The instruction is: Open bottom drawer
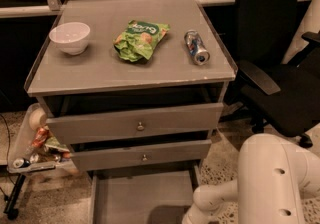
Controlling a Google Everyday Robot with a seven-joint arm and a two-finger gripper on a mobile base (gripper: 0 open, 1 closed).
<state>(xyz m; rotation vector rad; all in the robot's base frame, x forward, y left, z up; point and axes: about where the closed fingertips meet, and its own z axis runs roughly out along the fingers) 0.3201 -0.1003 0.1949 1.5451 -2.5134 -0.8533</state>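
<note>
The bottom drawer [142,195] of the grey three-drawer cabinet [100,75] stands pulled out towards the camera at 6 o'clock in the view. Its flat grey inside lies bare, and its front panel is cut off by the lower edge. Above it sit the middle-sized grey drawer front [115,157] and the taller grey drawer front [100,127], each with a small round metal knob at centre.

On the cabinet's flat grey top, a small white round bowl [70,37] stands upright at 9 o'clock. A crumpled green snack bag [140,39] lies near the middle. A silver drink can [196,47] lies on its side at 3 o'clock, well apart from the bowl.

The robot's thick white arm [270,183] fills the 5 o'clock corner, and its slimmer wrist link [210,200] reaches down beside the open drawer's right wall. The gripper is beyond the lower edge at about 6 o'clock, out of sight, so I cannot tell whether its jaws are apart or together.

A black office chair [280,68] stands at 3 o'clock beside the cabinet. At 8 o'clock a pale tray of mixed clutter [30,143] hangs just beside the cabinet's left side.
</note>
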